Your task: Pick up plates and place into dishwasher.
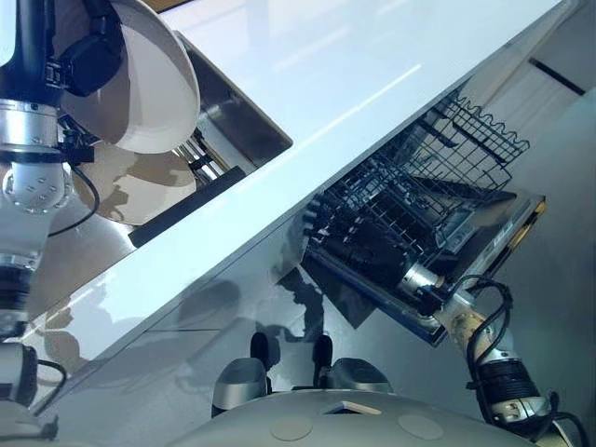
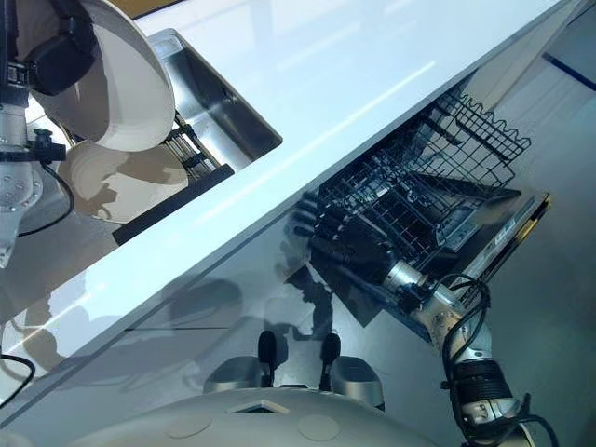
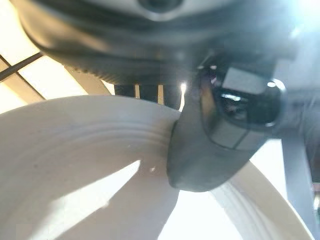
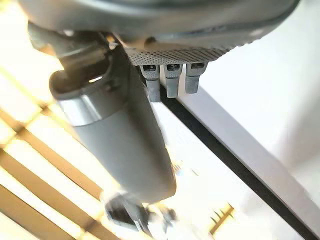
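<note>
Left hand has a plate up over the sink, right hand is down at the dishwasher rack

The left hand (image 1: 88,58) is pinching a white plate (image 1: 149,88) by its rim, thumb pressed on the face in the wrist view, holding it tilted above the steel sink (image 1: 223,112). Another plate (image 1: 140,186) lies below it in the sink. The white surface (image 1: 326,84) runs diagonally between sink and dishwasher. The right hand (image 2: 349,244) reaches into the dark wire rack (image 1: 438,177) pulled out over the open dishwasher door (image 1: 503,233); its fingers are straight and spread open.
</note>
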Tool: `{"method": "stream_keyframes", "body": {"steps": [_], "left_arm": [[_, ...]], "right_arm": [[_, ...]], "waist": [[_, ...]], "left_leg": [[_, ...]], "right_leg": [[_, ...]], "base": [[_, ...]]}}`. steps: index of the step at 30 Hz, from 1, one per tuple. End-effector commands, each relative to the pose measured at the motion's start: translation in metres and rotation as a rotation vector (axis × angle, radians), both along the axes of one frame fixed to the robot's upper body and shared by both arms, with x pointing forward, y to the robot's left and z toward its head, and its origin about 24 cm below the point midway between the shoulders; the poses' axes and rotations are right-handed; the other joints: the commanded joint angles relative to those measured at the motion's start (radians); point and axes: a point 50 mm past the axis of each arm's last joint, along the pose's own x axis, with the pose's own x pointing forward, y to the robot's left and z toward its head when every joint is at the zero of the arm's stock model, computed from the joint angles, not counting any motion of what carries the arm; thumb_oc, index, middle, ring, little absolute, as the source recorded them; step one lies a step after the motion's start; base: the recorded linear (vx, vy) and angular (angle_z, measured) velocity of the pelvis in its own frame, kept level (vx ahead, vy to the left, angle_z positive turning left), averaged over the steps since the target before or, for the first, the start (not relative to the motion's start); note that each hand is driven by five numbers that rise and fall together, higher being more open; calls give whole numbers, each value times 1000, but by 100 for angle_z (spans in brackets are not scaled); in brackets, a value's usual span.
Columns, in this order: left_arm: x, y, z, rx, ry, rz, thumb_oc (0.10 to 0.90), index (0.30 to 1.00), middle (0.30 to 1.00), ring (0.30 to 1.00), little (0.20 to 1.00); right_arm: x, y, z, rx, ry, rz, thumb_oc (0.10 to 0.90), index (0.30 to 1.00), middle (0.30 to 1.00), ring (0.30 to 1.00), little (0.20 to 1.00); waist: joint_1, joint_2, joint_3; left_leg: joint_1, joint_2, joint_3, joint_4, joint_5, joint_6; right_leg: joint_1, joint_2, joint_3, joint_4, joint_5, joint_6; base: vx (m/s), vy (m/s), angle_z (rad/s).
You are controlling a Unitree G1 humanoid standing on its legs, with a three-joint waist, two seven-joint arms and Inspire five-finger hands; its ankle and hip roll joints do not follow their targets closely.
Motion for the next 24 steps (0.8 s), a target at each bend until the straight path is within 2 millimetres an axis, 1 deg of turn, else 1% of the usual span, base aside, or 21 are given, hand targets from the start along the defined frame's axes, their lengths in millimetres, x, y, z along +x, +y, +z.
{"method": "stream_keyframes", "body": {"steps": [1,2,3,4,5,7,9,10,11,12,14,16,17,19,21,23,24], "left_arm": [[-20,1,14,-10,-261,14,100,300,300,300,200],[-21,0,11,-9,-272,25,100,300,300,300,200],[-22,-1,8,-15,-278,36,100,300,300,300,200],[-24,-4,5,-31,-298,37,100,300,300,300,200],[-24,-5,4,-31,-299,39,100,300,300,300,200],[-22,-9,2,-32,-304,35,100,300,300,300,200],[-21,-14,4,-45,-316,26,100,300,300,300,200],[-21,-14,5,-50,-316,23,100,300,300,300,200],[-19,-17,8,-66,-317,5,100,300,300,300,200],[-18,-20,9,-75,-317,-4,100,300,300,300,200],[-18,-21,9,-89,-315,-17,100,300,300,300,200],[-15,-25,7,-112,-299,-30,100,300,300,300,200],[-13,-28,3,-132,-280,-48,100,300,300,300,200],[-9,-35,-2,-142,-256,-60,100,300,300,300,200],[-4,-41,-6,-150,-237,-68,100,300,300,300,200],[-1,-44,-8,-153,-233,-70,100,300,300,300,200],[3,-49,-10,-159,-234,-67,100,300,300,300,200]], "right_arm": [[5,-37,108,-286,-683,-474,800,900,900,900,900],[-1,-44,122,-385,-796,-610,800,900,900,900,900],[-7,-48,134,-467,-903,-701,800,900,900,900,900],[-16,-51,153,-506,-1029,-796,800,900,900,900,900],[-17,-52,156,-506,-1044,-801,800,900,900,900,900],[-19,-47,169,-539,-1124,-828,800,900,900,900,900],[-19,-41,184,-566,-1198,-825,800,900,900,900,900],[-19,-40,186,-569,-1209,-825,800,900,900,900,900],[-18,-35,197,-587,-1260,-806,800,900,900,900,900],[-18,-32,202,-590,-1274,-775,800,900,900,900,900],[-16,-28,206,-581,-1273,-722,800,900,900,900,900],[-10,-20,207,-540,-1220,-584,800,900,900,900,900],[-3,-12,204,-520,-1163,-478,800,900,900,900,900],[6,1,196,-487,-1081,-344,800,900,900,900,900],[15,14,187,-442,-997,-253,800,900,900,900,900],[20,22,181,-404,-950,-210,800,900,900,900,900],[25,31,176,-374,-924,-191,800,900,900,900,900]], "waist": [[-33,62,-167],[-37,67,-172],[-41,70,-176],[-47,79,-181],[-47,81,-182],[-50,85,-185],[-53,88,-185],[-53,88,-185],[-53,88,-188],[-53,87,-189],[-51,86,-189],[-49,82,-191],[-45,78,-192],[-42,74,-194],[-38,70,-196],[-36,68,-198],[-32,66,-200]], "left_leg": [[-24,-49,27,2,-64,33],[-24,-50,28,2,-64,32],[-23,-50,30,1,-65,31],[-21,-51,31,2,-66,30],[-20,-51,31,2,-66,29],[-17,-52,28,4,-69,27],[-14,-53,24,4,-70,26],[-13,-53,24,4,-70,26],[-10,-53,20,4,-72,24],[-10,-53,18,5,-71,24],[-10,-54,12,6,-71,23],[-9,-55,6,6,-72,23],[-8,-57,1,6,-73,22],[-6,-60,-7,4,-73,22],[-6,-61,-11,1,-73,23],[-7,-62,-14,1,-73,23],[-9,-62,-14,1,-73,23]], "right_leg": [[-61,41,-25,142,-126,25],[-60,43,-19,140,-130,22],[-59,45,-15,139,-132,20],[-56,50,-6,139,-137,16],[-56,50,-5,139,-138,16],[-55,55,6,145,-143,13],[-54,59,15,150,-148,9],[-54,59,16,152,-149,9],[-53,60,19,160,-152,7],[-55,59,19,167,-153,7],[-57,58,19,176,-156,6],[-60,55,19,188,-159,5],[-63,53,18,190,-158,5],[-62,52,16,188,-157,3],[-59,52,14,180,-156,2],[-56,52,11,170,-152,2],[-53,52,8,160,-147,3]], "base": [[-52,-6,-1],[-49,0,-1],[-44,7,-3],[-30,5,-5],[-28,1,-7],[-26,-6,-5],[-19,-5,-4],[-5,4,-6],[-5,2,-7],[-5,2,-7],[-2,-2,-2],[0,0,0],[0,0,0],[12,9,6],[18,10,12],[13,2,7],[15,1,4]]}}
